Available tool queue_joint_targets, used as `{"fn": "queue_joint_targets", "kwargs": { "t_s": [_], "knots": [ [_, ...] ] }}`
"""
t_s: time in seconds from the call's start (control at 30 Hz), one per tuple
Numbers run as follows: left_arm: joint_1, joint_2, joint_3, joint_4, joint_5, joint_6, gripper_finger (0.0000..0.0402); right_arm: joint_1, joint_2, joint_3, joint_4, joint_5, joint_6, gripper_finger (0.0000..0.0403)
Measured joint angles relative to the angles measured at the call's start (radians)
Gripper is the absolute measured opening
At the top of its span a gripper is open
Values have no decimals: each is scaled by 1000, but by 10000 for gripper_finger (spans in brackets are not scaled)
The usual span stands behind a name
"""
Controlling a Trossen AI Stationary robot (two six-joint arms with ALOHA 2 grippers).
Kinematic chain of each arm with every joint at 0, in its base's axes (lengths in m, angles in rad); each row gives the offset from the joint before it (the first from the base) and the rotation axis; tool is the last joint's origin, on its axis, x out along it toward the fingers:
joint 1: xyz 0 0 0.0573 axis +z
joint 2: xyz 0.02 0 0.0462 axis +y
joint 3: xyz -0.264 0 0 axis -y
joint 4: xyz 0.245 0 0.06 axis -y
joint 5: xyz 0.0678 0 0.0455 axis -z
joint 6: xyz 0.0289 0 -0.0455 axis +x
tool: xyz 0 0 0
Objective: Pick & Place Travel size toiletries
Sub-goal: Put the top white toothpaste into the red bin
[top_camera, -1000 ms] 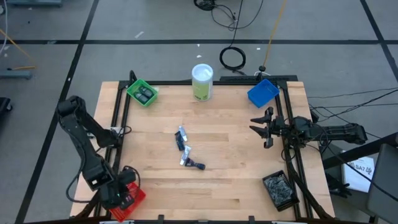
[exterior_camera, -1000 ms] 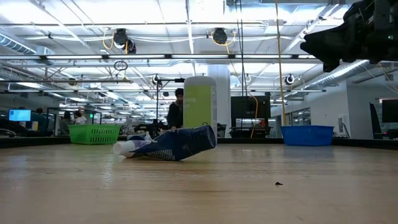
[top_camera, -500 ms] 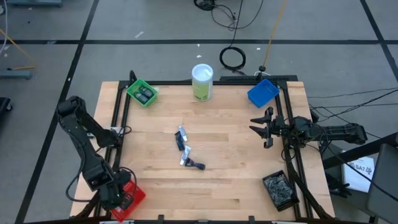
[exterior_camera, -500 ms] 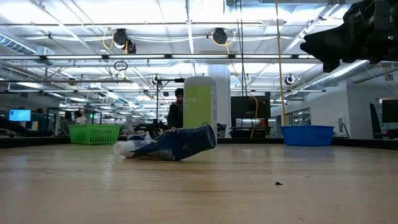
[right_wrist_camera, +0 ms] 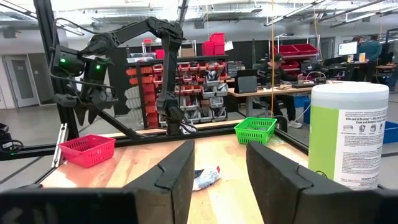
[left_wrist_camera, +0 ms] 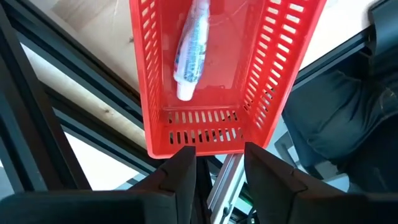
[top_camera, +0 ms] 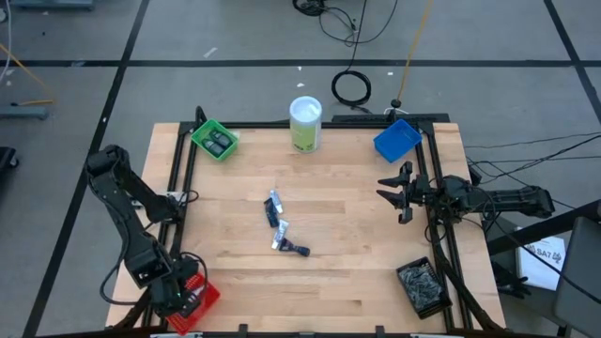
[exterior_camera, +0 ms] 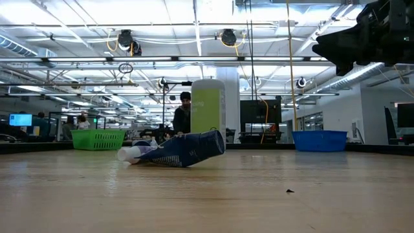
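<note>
Several travel size toiletries lie in a loose row mid-table: a blue-and-white piece (top_camera: 274, 207), a silvery sachet (top_camera: 281, 235) and a small dark bottle (top_camera: 299, 251). The low view shows them as one heap (exterior_camera: 174, 150). One blue-and-white tube (left_wrist_camera: 191, 50) lies flat on the floor of the red bin (left_wrist_camera: 280, 68). My left gripper (left_wrist_camera: 221, 155) hangs open above that bin's end wall at the table's near left corner (top_camera: 180, 293), with nothing between its fingers. My right gripper (top_camera: 394, 192) waits open and level above the table's right edge.
A tall white-and-green canister (top_camera: 305, 123) stands at the far edge. A green bin (top_camera: 216, 141) with dark items sits far left, a blue bin (top_camera: 396, 139) far right, and a dark bin (top_camera: 423, 286) near right. A black frame rail (top_camera: 178, 178) runs along the table's edges.
My left gripper has stayed over the red bin and its wrist has rolled a little. The toiletries on the table have not moved.
</note>
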Motion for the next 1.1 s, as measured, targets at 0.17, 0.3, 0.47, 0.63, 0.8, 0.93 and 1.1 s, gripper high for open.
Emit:
{"fn": "queue_joint_targets", "kwargs": {
  "t_s": [0.17,0.3,0.47,0.63,0.8,0.93,1.1],
  "knots": [
    [37,0,0,-2,12,78,136,0,0,0,0,0,0,134],
    [113,0,0,-20,-71,257,136,0,0,0,0,0,0,134],
    [268,0,0,-63,-168,577,136,0,0,0,0,0,1,134],
    [440,0,0,-74,-327,972,136,0,0,0,-1,0,8,134],
    [597,0,0,4,-610,1352,136,0,1,0,-8,0,18,134],
    [717,0,0,159,-780,1566,136,0,1,0,-8,0,51,134],
    [852,27,0,313,-779,1639,136,0,1,0,-29,0,81,134]
  ]
}}
